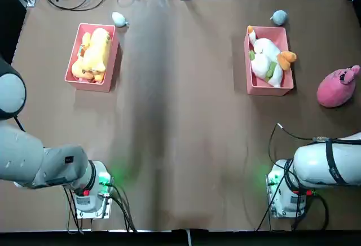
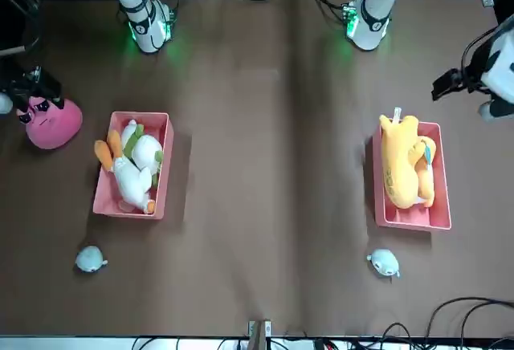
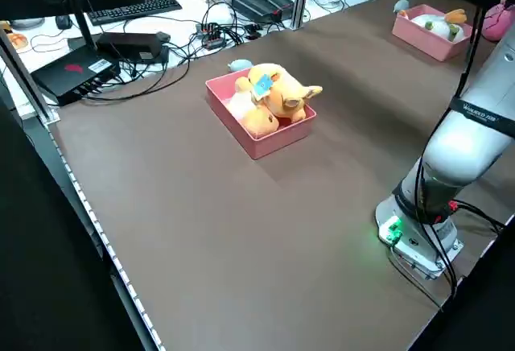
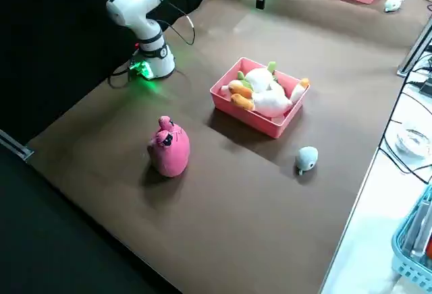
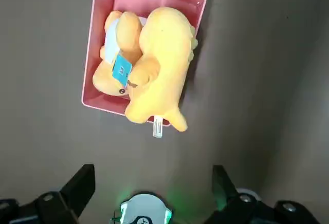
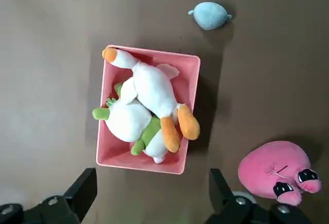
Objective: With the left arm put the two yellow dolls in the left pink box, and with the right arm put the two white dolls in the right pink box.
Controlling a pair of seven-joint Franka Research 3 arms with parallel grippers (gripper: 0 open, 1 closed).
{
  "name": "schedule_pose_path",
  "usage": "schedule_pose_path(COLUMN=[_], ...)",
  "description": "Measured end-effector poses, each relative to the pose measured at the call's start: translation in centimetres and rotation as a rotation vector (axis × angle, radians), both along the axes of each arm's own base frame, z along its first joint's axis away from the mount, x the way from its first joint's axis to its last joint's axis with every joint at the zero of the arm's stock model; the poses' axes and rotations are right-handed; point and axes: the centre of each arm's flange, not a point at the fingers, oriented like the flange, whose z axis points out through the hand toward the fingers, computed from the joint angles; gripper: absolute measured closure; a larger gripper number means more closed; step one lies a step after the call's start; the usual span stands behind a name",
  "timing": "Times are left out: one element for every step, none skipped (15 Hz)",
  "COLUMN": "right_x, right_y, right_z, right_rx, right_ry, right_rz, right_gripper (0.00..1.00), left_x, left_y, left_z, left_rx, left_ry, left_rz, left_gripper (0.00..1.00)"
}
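Parted jaws; plump yellow dolls [image 5: 167, 54] boxed.

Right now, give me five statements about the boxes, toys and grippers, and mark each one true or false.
1. Two yellow dolls lie in the left pink box. True.
2. The right pink box is empty. False: two white dolls are in it.
3. The pink toy sits outside both boxes. True.
4. The left gripper is shut on a doll. False: it is open and holds nothing.
5. The right gripper is open. True.
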Motion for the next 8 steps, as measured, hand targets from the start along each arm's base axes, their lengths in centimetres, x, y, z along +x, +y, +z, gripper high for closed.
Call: schedule_pose_path(right_x=[0.0, 0.0, 0.0, 0.0, 0.0, 0.0, 0.0, 0.0], right_y=[-0.1, -0.1, -0.1, 0.0, 0.0, 0.0, 0.0, 0.0], right_z=[0.0, 0.0, 0.0, 0.0, 0.0, 0.0, 0.0, 0.0], right_rx=[0.0, 0.0, 0.0, 0.0, 0.0, 0.0, 0.0, 0.001], right_ry=[-0.001, -0.001, -0.001, -0.002, -0.002, -0.002, -0.003, -0.003], right_rz=[-0.001, -0.002, -0.001, -0.001, -0.001, 0.0, 0.0, 0.0], right_gripper=[0.04, 0.04, 0.04, 0.04, 0.04, 0.04, 0.04, 0.04], left_x=[-0.3, -0.6, -1.0, -1.5, -1.9, -2.4, -2.8, -3.7], left_y=[0.7, 1.4, 2.0, 2.4, 2.7, 2.9, 2.8, 2.3], left_z=[0.3, 0.5, 0.7, 0.9, 1.0, 1.1, 1.1, 0.8], left_rx=[-0.015, -0.022, -0.025, -0.026, -0.028, -0.028, -0.028, -0.029], left_ry=[-0.003, -0.006, -0.008, -0.009, -0.01, -0.015, -0.027, -0.052], left_rz=[-0.01, -0.018, -0.019, -0.015, -0.013, -0.012, -0.014, -0.025], left_gripper=[0.0, 0.0, 0.0, 0.0, 0.0, 0.0, 0.0, 0.0])
